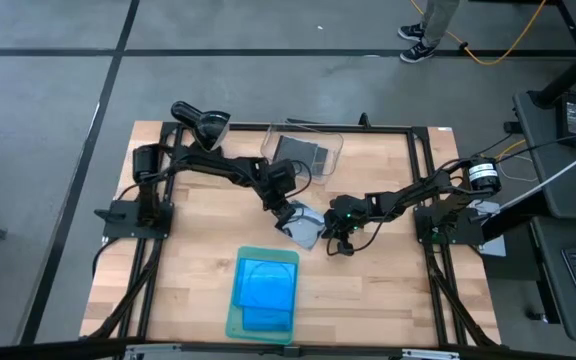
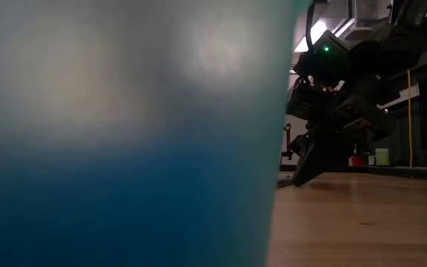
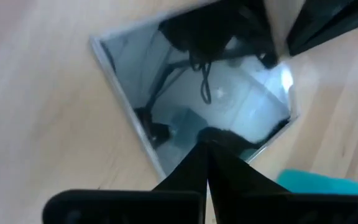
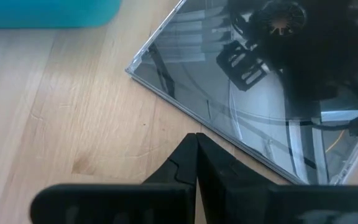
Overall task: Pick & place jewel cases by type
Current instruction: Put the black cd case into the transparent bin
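Observation:
A clear jewel case (image 1: 305, 229) showing a disc lies flat on the wood at mid-table. My left gripper (image 1: 290, 213) is shut, with its tips over the case's face (image 3: 229, 106). My right gripper (image 1: 336, 243) is also shut and points down at the wood just off the case's near-right edge (image 4: 185, 106). In the low view it shows as dark fingers (image 2: 310, 165) reaching the tabletop. Bright blue cases (image 1: 265, 283) lie stacked on the pale green tray (image 1: 234, 322). One dark case (image 1: 298, 153) lies in the clear bin (image 1: 330, 140). My left gripper has its shut fingertips (image 3: 207, 149) on the top face of the clear case (image 3: 185, 127), near one edge, slanting down from the table's far left. The case lies flat on the wood. My right gripper stands a little off the case's edge; I cannot tell whether it touches.
The green tray with the blue cases sits at the near edge and fills most of the low view (image 2: 124, 133). The clear bin stands at the far edge. Bare wood (image 1: 388, 285) lies to the near right. A person's feet (image 1: 415, 40) show beyond the table.

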`<state>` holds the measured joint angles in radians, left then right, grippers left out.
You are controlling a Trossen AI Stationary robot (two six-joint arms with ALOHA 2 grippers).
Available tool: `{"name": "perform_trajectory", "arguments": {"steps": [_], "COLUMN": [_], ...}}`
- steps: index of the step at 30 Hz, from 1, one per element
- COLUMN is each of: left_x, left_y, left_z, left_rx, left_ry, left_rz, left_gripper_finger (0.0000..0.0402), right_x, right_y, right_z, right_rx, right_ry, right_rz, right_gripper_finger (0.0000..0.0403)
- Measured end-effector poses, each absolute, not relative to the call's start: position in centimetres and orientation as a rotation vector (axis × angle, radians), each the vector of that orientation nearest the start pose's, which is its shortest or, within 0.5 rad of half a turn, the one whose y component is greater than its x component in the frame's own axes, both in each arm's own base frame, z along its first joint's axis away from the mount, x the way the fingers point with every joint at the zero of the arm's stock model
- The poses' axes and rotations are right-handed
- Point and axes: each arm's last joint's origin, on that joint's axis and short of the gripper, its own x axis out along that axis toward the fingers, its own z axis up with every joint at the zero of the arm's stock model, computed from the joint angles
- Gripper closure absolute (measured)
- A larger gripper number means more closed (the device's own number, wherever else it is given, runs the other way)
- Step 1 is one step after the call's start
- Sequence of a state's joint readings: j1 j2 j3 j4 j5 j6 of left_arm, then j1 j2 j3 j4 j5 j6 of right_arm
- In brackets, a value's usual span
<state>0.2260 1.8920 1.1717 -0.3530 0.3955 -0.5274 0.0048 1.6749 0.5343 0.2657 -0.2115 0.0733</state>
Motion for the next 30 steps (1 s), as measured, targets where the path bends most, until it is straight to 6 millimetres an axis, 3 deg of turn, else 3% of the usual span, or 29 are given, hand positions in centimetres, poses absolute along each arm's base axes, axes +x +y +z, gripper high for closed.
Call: {"name": "perform_trajectory", "arguments": {"steps": [5, 9, 13, 16, 23, 30], "left_x": [37.1, 37.5, 38.0, 37.9, 37.8, 37.7], "left_y": [7.0, 6.4, 5.2, 5.0, 6.0, 5.3], "left_z": [12.4, 9.2, 8.6, 9.3, 13.5, 15.7], "left_rx": [-0.886, -1.054, -1.011, -0.992, -0.895, -0.847], "left_ry": [1.123, 1.219, 1.229, 1.209, 1.09, 1.034], "left_rz": [0.051, -0.077, -0.105, -0.089, 0.063, 0.024], "left_gripper_finger": [0.04, 0.0401, 0.04, 0.0401, 0.0401, 0.04], "right_x": [26.6, 26.5, 26.4, 26.4, 26.4, 26.6], "right_y": [0.7, 0.7, 0.8, 0.8, 0.4, 0.4], "right_z": [9.5, 9.4, 9.4, 9.4, 9.4, 9.5], "right_rx": [0.159, 0.16, 0.166, 0.166, 0.173, 0.128], "right_ry": [0.879, 0.885, 0.899, 0.903, 0.894, 0.87], "right_rz": [0.17, 0.171, 0.174, 0.174, 0.178, 0.21], "right_gripper_finger": [0.0393, 0.0393, 0.0393, 0.0393, 0.0393, 0.0393]}}
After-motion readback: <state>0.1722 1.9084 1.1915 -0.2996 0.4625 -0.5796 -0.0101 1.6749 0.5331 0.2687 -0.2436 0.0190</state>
